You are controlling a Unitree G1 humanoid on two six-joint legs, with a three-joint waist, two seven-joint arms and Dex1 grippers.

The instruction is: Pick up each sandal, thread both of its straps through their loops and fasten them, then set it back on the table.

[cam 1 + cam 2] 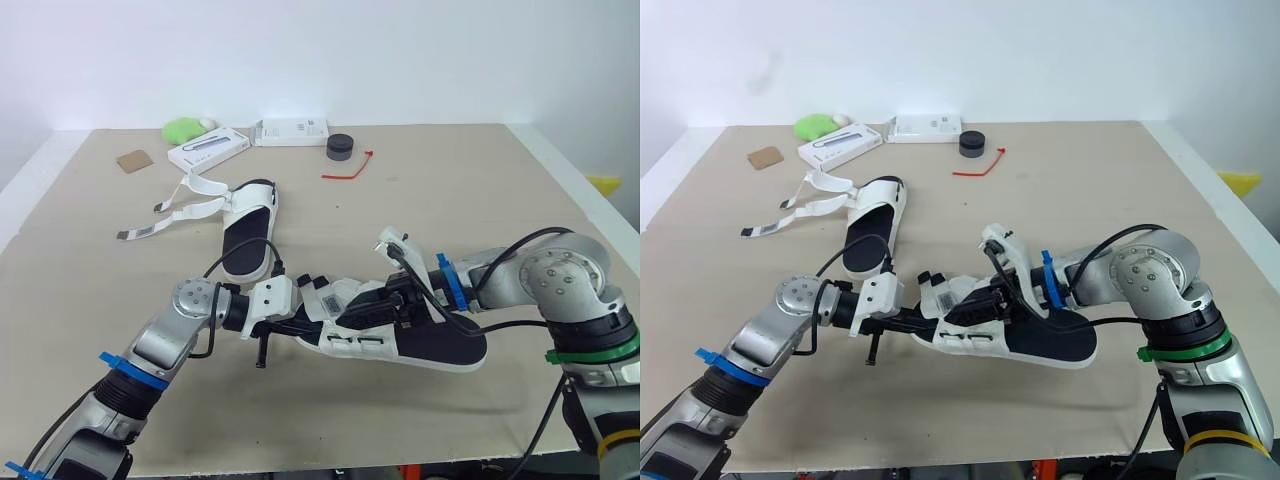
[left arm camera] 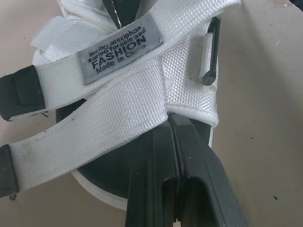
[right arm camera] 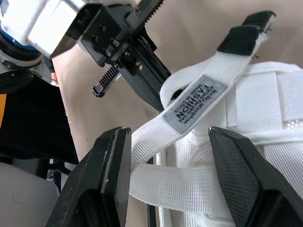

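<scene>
A white sandal with a black sole (image 1: 436, 346) lies at the table's front centre, between my two grippers. My left gripper (image 2: 171, 120) comes in from the left and is shut at the edge of the sandal's white upper. From the right, my right gripper (image 3: 173, 146) is open, with one black finger (image 3: 111, 165) on each side of the white strap that carries a grey label and the sandal's upper below. A second white sandal (image 1: 250, 236) lies farther back on the left, its two straps (image 1: 178, 213) trailing loose across the table.
Along the back edge sit two white boxes (image 1: 208, 150) (image 1: 292, 131), a green object (image 1: 182, 129), a brown card (image 1: 134, 160), a black round lid (image 1: 341, 147) and a red tie (image 1: 350, 168). The table's right edge (image 1: 580, 200) runs close to my right arm.
</scene>
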